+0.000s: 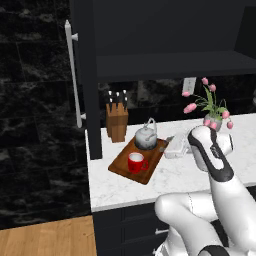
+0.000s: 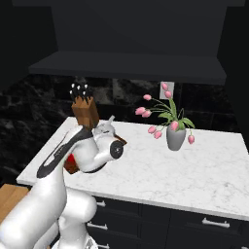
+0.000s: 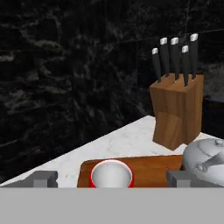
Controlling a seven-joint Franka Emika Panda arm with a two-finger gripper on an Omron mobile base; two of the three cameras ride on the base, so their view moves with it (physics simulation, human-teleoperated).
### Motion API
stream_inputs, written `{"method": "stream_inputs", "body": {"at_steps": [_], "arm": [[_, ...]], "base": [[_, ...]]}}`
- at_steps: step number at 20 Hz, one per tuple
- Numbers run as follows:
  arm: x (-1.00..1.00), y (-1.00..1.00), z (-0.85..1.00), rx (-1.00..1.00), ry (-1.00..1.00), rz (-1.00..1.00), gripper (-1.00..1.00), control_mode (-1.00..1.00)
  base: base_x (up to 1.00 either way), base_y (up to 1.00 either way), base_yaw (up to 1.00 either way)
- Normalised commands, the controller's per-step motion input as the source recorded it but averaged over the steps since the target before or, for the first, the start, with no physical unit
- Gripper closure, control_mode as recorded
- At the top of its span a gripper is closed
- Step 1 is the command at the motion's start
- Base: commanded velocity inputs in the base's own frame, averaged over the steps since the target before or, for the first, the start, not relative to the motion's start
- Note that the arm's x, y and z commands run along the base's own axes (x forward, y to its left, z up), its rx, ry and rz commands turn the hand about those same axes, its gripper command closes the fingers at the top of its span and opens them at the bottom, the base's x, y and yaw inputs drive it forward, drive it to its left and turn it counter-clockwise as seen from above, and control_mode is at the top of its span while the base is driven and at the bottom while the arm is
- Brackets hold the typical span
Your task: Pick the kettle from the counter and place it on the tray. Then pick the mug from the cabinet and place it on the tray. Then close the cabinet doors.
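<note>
**Red mug and kettle on tray**

Small bright red cylindrical mug [image 1: 136, 162], white inside: upright on the near end of the flat reddish-brown wooden tray [image 1: 121, 165]. Squat grey metal kettle [image 1: 146, 136] with wire handle: far end of the same tray, near the mug. Tool [image 3: 112, 178]: fingers spread wide, clear of the mug, gripping nothing. Wooden knife block [image 1: 117, 121]: just behind the tray. White marble counter [image 1: 165, 177] carries all. Dark navy cabinet door [image 1: 84, 75] stands open.

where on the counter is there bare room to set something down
Widest bare marble runs in front of and right of the vase, out to the counter edge. Crowded at the left: tray carries mug and kettle, knife block just behind.
</note>
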Motion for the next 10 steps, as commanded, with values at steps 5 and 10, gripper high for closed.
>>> {"method": "stream_inputs", "body": {"at_steps": [5, 10], "arm": [[-0.1, -0.42, 0.44, 0.06, 0.21, -0.2, -1.0, -1.0], [0.0, -0.5, 0.09, 0.19, 0.06, -0.02, -1.0, -1.0]], "base": [[0.0, 0.0, 0.0], [0.0, 0.0, 0.0]]}}
